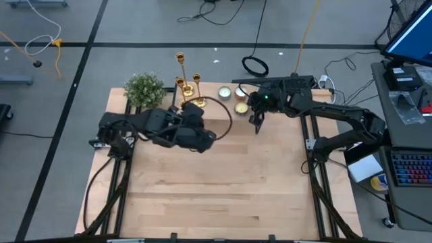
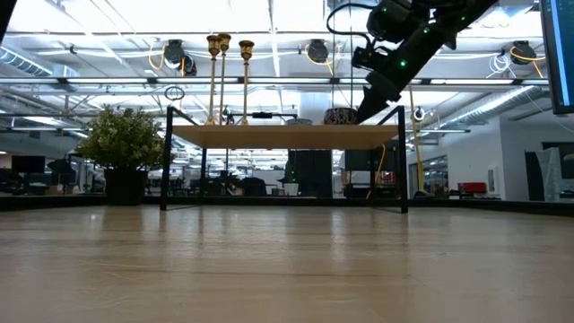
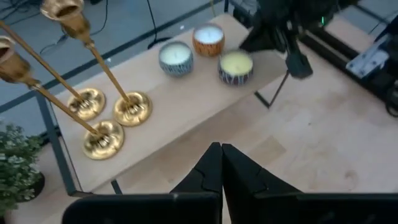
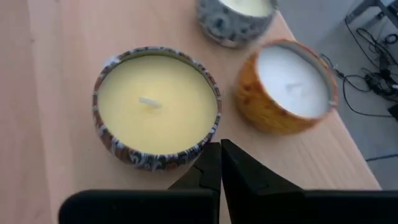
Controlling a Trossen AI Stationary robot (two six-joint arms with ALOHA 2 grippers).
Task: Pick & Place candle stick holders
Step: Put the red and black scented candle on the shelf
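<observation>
Counter (image 1: 216, 182): a pale wood counter is lying under both arms, its near part bare, with a narrow raised shelf (image 3: 186, 99) running along its far edge.

Left end effector (image 3: 221, 163): it is hovering above the counter just in front of the shelf, its two dark fingers pressed together and gripping nothing. It is facing the candle stick holders.

Right end effector (image 4: 220, 163): it is hanging over the shelf's right part, fingers closed together and empty, right beside a yellow candle (image 4: 157, 102) in a patterned tin.

Other candles: an orange tin candle (image 4: 289, 84) and a grey tin candle (image 4: 236, 15) are sitting just beside the yellow one.

Candle stick holders (image 3: 102, 112): three shiny gold sticks are standing in a tight cluster on the shelf's left part, between the candles and a green bushy plant (image 1: 144, 89). Their round bases are sitting close together, possibly touching.

Orientation: each holder is standing upright on its flared base. Its long axis is running vertically, thin stem rising to a small cup at the top. In the low view they are showing as different heights.

Progress: judging from this, the task looks finished. No holder is being gripped or lifted; all three are already placed on the shelf.
</observation>
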